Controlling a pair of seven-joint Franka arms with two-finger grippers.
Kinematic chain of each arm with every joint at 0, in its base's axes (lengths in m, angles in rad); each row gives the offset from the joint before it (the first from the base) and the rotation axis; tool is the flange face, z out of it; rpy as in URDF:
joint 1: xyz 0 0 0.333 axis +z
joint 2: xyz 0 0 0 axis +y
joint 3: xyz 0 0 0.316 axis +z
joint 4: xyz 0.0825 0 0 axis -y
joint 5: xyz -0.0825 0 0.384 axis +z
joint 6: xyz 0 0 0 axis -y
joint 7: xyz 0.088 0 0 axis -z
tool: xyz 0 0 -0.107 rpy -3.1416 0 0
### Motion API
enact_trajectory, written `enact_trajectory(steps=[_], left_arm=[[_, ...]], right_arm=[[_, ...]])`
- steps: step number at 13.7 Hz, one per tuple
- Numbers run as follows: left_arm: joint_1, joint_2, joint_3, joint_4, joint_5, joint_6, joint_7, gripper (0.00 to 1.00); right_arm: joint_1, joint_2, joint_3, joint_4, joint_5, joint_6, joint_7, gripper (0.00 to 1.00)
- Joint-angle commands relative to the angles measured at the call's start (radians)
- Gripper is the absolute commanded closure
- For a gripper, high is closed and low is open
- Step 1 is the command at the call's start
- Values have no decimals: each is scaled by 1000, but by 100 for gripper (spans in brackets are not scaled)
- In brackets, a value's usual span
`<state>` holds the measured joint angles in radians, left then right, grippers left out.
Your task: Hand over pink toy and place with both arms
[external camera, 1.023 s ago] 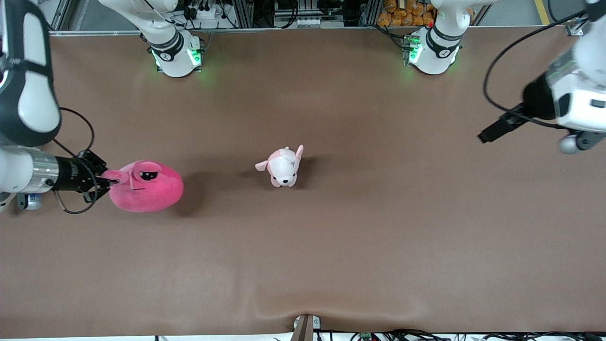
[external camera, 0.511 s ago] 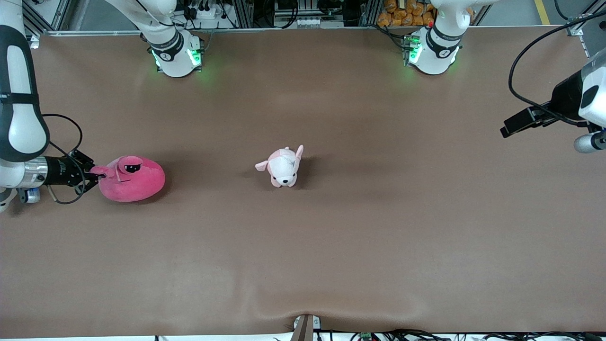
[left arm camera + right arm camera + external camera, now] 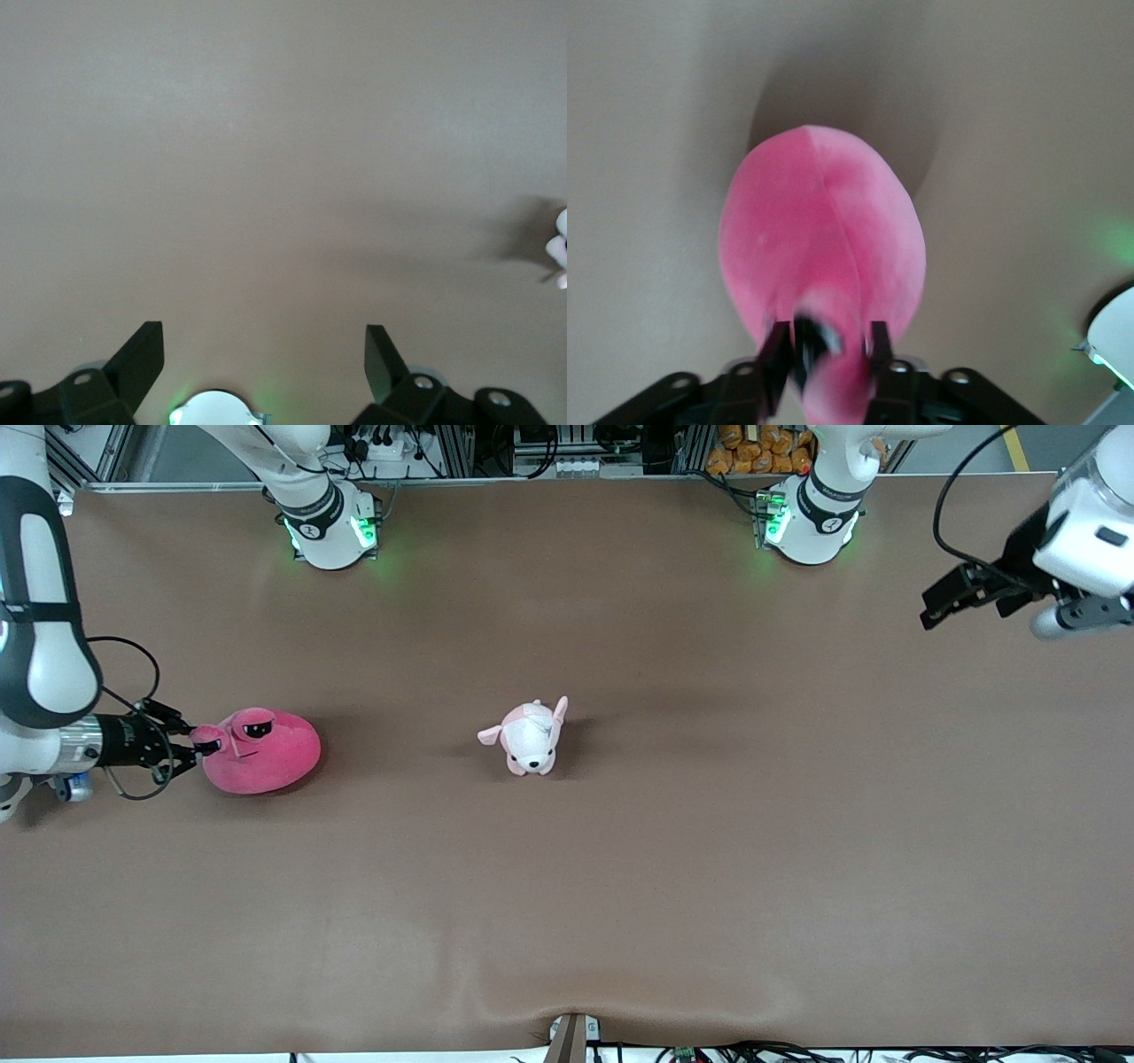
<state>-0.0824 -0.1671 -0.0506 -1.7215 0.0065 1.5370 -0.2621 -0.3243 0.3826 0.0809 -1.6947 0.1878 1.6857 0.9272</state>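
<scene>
Two arms were at work over the brown table, one at each end. At the right arm's end, the right gripper was opening its fingers and letting go of the pink toy, and the right wrist view confirmed it: the black fingers sat on either side of the pink plush. That round, hot-pink toy sat low at the table, eyes half shut and turned up, its shadow cast beside it toward the middle of the table. A smaller puppy plush, pale pink and white, stood at the table's middle, well apart from the pink toy and untouched. Up at the left arm's end, the left gripper hung in the air over bare table with nothing in it; its own wrist view showed the two fingers spread wide apart above plain brown surface.
</scene>
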Motion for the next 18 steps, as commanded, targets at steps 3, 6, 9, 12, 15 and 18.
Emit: enact_trajectory(steps=[3,6,9,12,15,18], left_arm=[[6,-51,14,-63,15,22,69,0],[6,-52,12,-59,17,18,67,0],[21,-43,18,-40,18,-15,63,0],[30,-28,18,-4,36,-15,67,0],[47,-22,18,13,36,-17,60,0],[49,-14,18,22,36,-17,63,0]], right_arm=[[28,-8,23,295,-2,-231,-13,0],[100,-13,26,472,-5,-375,-14,0],[163,-21,26,596,-5,-480,-22,0],[229,-66,37,693,-8,-608,-34,0],[303,-131,36,693,-86,-629,-295,0],[357,-165,34,675,-202,-659,-577,0]])
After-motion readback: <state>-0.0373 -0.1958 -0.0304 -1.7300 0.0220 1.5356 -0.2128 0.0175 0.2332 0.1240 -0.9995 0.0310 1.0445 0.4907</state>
